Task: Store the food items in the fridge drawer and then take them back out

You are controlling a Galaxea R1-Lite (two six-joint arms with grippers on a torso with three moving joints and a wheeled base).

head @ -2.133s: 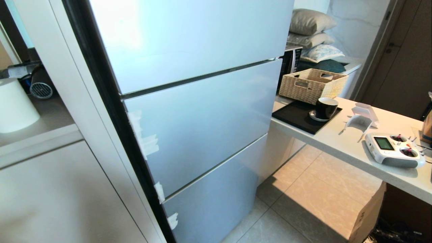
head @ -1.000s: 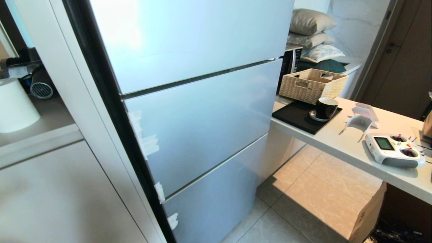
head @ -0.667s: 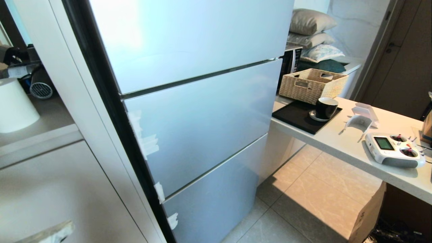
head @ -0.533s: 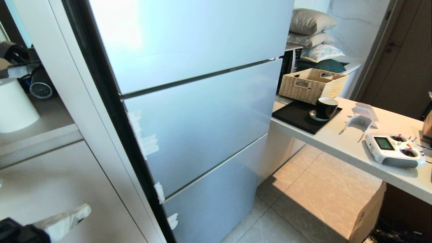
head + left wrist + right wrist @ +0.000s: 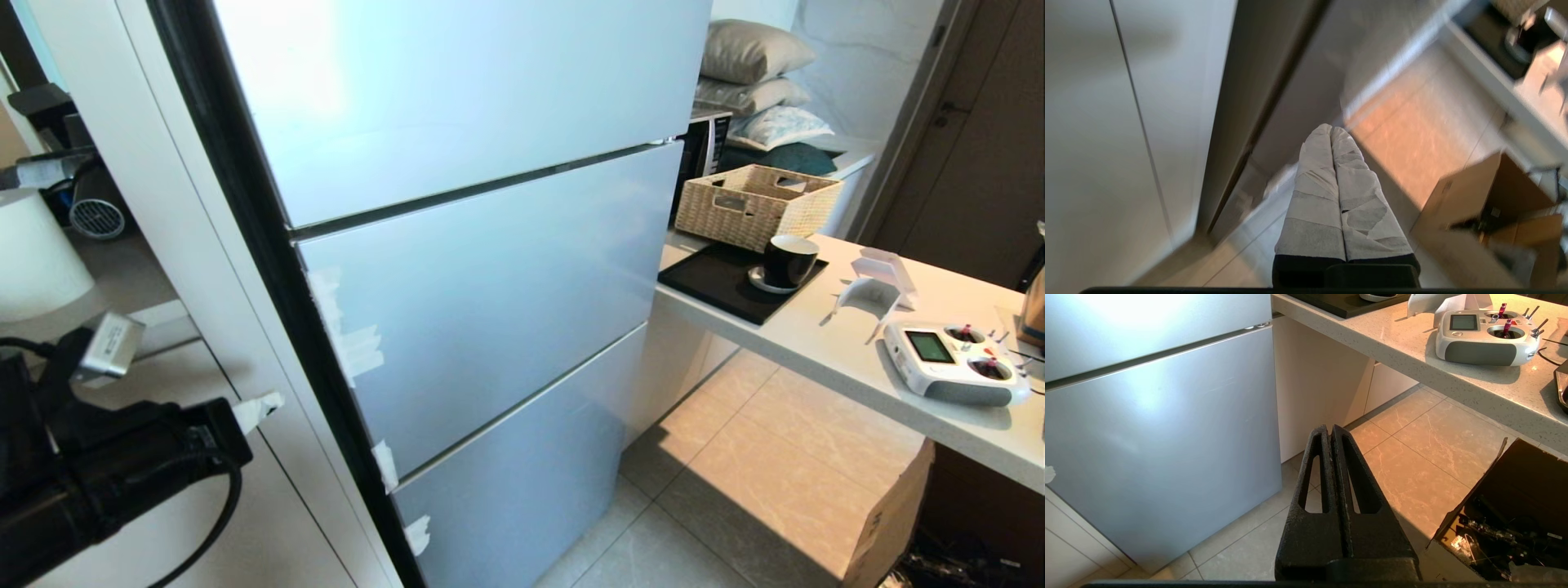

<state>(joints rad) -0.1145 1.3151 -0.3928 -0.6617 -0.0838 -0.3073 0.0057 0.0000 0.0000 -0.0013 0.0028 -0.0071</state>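
Neither the fridge drawer nor any food item shows in any view: the tall fridge with glossy pale blue-grey door panels stands fully closed, so the clear drawer presumably sits behind one of those panels, and where the fruit lies cannot be told. The step in hand looks like the very opening one, getting the fridge open. The left gripper, its fingers wrapped in white tape and pressed together with nothing between them, hangs beside the fridge's black left edge, in front of the white cabinet face that adjoins the fridge. The right gripper, bare black fingers closed on nothing, points nearly level out over the beige tiled floor in front of the fridge's lowest panel and appears parked. The next move probably calls for the left fingers to part or hook the seam at a panel's edge and pull it outward. To the right of the fridge, a pale stone counter carries a woven rectangular basket whose contents cannot be made out, a flat black tray bearing a black cup on a saucer, and a white and grey remote controller. An open brown cardboard box below the counter holds dark cables.
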